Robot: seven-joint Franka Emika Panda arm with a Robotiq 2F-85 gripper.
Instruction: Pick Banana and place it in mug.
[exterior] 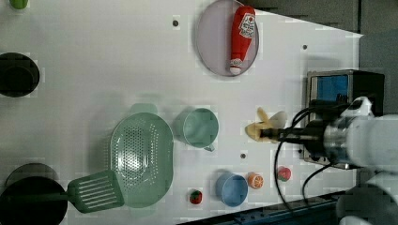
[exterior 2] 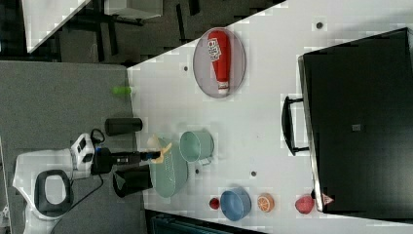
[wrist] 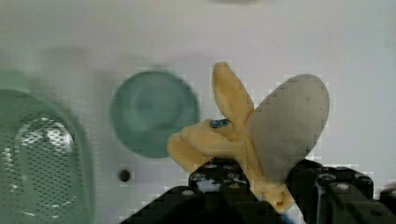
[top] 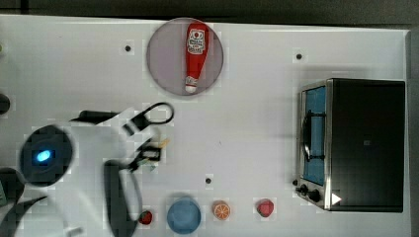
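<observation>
The banana [wrist: 233, 130] is a pale yellow peeled toy with a cream flap, and my gripper [wrist: 252, 182] is shut on its lower end, holding it up off the table. The teal-green mug [wrist: 154, 112] stands below and to one side of it, with its mouth open upward. In the left view the banana [exterior: 263, 126] hangs at the tip of my gripper [exterior: 271, 134], well to the right of the mug [exterior: 201, 127]. In the right view the banana [exterior 2: 159, 146] sits just left of the mug [exterior 2: 195, 145]. In the top view the banana [top: 160, 143] peeks out by the arm.
A pale-green perforated basket [exterior: 141, 157] lies beside the mug, with a green spatula [exterior: 91, 191] against it. A blue cup [exterior: 232, 189], an orange slice [exterior: 255, 180] and a strawberry [exterior: 195, 197] line the near edge. A plate [exterior: 211, 42] holds a ketchup bottle [exterior: 241, 37]. A toaster oven [exterior: 338, 86] stands at the left view's right.
</observation>
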